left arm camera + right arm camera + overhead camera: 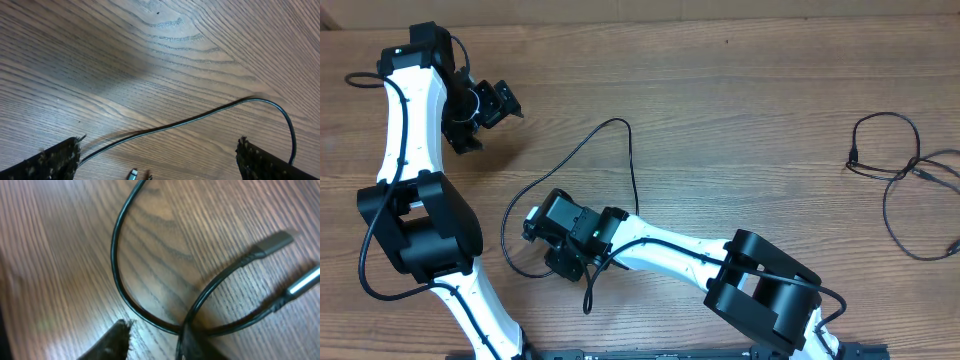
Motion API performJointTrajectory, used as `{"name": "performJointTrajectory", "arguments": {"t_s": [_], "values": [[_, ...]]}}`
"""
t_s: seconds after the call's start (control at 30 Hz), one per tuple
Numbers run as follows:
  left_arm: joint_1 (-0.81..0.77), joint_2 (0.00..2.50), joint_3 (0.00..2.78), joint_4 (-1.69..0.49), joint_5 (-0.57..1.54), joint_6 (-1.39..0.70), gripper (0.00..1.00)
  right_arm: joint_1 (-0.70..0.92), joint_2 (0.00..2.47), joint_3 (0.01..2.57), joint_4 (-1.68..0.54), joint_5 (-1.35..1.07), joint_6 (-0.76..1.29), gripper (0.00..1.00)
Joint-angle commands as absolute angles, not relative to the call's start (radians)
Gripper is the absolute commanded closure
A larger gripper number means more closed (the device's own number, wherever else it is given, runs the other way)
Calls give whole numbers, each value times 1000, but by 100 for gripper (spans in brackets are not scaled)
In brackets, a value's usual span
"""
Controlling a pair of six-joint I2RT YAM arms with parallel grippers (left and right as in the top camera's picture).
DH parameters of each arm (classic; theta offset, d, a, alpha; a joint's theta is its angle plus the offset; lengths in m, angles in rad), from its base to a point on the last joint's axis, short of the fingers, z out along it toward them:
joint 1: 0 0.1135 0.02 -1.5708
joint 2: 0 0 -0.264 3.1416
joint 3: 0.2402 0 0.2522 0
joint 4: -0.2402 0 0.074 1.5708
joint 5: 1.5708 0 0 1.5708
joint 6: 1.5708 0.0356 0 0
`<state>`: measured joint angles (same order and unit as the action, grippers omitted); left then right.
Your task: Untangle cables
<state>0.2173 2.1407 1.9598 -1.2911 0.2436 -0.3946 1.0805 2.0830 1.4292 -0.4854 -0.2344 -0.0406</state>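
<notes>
Watching the right gripper (534, 232), you can tell that its jaws stand partly open but not whether they pinch anything; its wrist view shows two dark fingertips (117, 339) just beside the loose cable (570, 152), where the strand crosses itself near two plugs (274, 243); the left gripper (160, 157) stands fully spread and empty, with an arc of cable lying on the wood ahead of it. The other tangle (902, 170) lies well apart, near the right edge of the table (740, 80). If you lift with that crossing caught between the fingers, you would likely tighten the loop rather than free it; a half grip could let the strand slip; dragging it toward the tangle risks snagging the two together.
</notes>
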Motion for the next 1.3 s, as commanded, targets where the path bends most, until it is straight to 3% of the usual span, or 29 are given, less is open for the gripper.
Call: {"name": "performJointTrajectory", "arguments": {"t_s": [0.0,0.1,0.23,0.63,0.67,0.83,1.0,1.27], "values": [[215,2132,1955,-1292,252,-416,0,1082,2095,1414,-480,-225,-142,55],[215,2132,1955,-1293,252,-416,1,1082,2096,1414,-474,-225,-210,38],[215,2132,1955,-1293,252,-416,0,1082,2099,1414,-463,-225,-219,27],[215,2132,1955,-1292,252,-416,0,1111,2178,1412,-456,-236,-426,26],[215,2132,1955,-1292,252,-416,1,1111,2190,1412,-454,-236,-445,29],[215,2132,1955,-1280,252,-416,0,1110,2234,1413,-463,-124,-507,69],[215,2132,1955,-1278,252,-416,1,1092,2233,1413,-492,23,-506,96],[213,2132,1955,-1278,252,-416,1,1021,2233,1415,-462,45,-436,96]]}}
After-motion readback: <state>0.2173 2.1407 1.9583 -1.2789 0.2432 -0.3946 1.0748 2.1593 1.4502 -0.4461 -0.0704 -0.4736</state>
